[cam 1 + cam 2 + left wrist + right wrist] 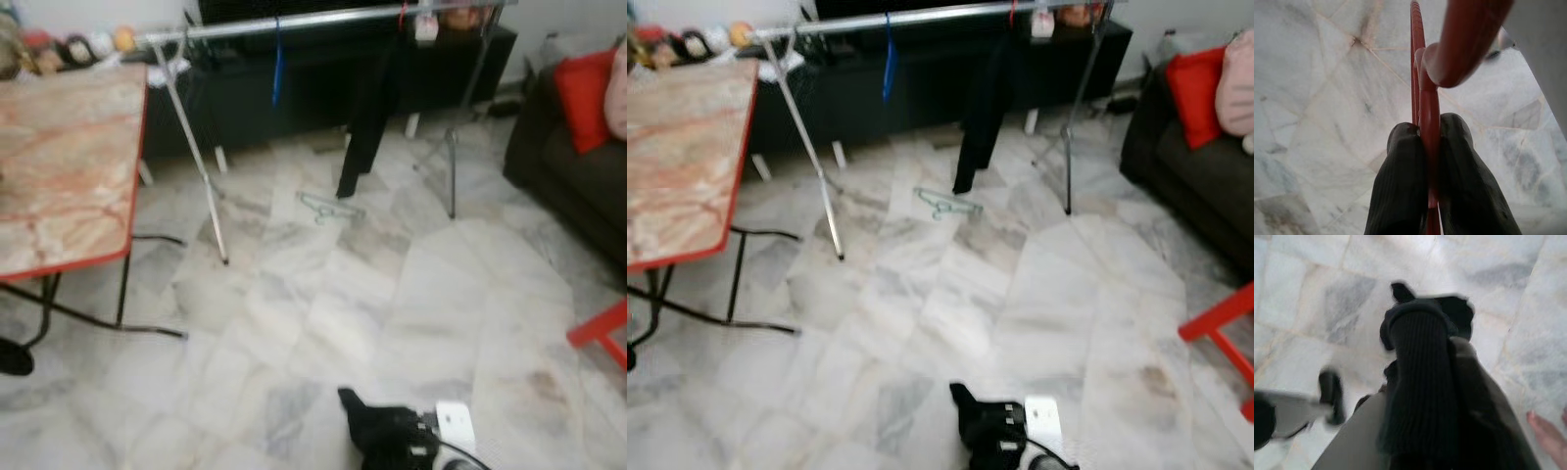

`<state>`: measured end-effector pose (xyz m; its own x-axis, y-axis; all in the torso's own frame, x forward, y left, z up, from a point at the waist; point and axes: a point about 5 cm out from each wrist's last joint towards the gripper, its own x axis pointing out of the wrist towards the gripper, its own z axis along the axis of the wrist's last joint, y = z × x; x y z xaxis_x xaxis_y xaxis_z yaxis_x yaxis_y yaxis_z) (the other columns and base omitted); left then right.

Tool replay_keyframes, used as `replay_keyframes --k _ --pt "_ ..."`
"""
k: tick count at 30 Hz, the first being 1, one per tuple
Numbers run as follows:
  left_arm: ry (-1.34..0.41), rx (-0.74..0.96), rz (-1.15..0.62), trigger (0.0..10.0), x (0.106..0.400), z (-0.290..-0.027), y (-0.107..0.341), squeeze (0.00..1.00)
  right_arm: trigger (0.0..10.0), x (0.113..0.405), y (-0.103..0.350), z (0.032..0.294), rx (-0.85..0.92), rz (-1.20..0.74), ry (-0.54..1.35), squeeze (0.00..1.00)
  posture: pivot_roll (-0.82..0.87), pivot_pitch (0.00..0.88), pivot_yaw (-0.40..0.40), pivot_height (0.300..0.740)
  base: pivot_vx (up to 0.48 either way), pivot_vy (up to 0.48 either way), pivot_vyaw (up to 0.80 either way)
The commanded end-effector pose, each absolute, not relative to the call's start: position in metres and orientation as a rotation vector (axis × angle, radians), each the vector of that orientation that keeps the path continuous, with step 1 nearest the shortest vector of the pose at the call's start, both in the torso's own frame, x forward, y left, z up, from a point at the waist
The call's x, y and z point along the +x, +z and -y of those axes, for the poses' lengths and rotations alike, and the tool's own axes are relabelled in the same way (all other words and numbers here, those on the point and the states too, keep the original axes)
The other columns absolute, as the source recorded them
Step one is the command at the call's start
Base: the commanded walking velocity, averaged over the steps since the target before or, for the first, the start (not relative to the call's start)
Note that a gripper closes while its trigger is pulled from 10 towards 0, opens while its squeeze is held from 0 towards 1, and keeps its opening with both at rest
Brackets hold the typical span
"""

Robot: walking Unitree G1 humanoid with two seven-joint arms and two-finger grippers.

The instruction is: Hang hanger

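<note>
My left gripper is shut on a red hanger, whose thin red bar runs between the two black fingers above the marble floor. A silver clothes rail stands across the far side of the room. On it hang a blue hanger and black trousers. A pale green hanger lies on the floor under the rail. My right gripper points down at the floor, blurred, with its fingers closed on a black ribbed thing.
A marble-topped table with a red edge stands at the left. A dark sofa with a red cushion is at the right, and a red stool is nearer. A person's toes are on the floor close by.
</note>
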<state>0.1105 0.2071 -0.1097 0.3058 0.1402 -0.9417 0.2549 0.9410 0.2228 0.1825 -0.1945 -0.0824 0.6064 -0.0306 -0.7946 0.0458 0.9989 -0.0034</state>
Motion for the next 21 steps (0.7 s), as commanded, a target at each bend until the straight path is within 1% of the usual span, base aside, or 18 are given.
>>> replay_keyframes --k 1,14,21 --pt "-0.078 0.344 -1.263 10.0 0.1100 -0.2048 -0.1102 0.00 10.0 0.1817 -0.0825 0.1958 0.027 -0.912 -0.058 0.00 -0.08 0.061 -0.029 0.740 -0.315 0.000 0.00" --pt "-0.072 0.339 -1.258 10.0 0.1110 -0.2046 -0.1100 0.00 10.0 0.1832 -0.0815 0.1960 0.025 -0.902 -0.055 0.00 -0.08 0.073 -0.030 0.740 -0.313 0.000 0.00" --pt "-0.061 0.344 -1.242 10.0 0.1125 -0.2049 -0.1094 0.00 10.0 0.1847 -0.0800 0.1966 0.049 -0.870 -0.085 0.00 -0.07 0.077 -0.030 0.740 0.000 0.000 0.00"
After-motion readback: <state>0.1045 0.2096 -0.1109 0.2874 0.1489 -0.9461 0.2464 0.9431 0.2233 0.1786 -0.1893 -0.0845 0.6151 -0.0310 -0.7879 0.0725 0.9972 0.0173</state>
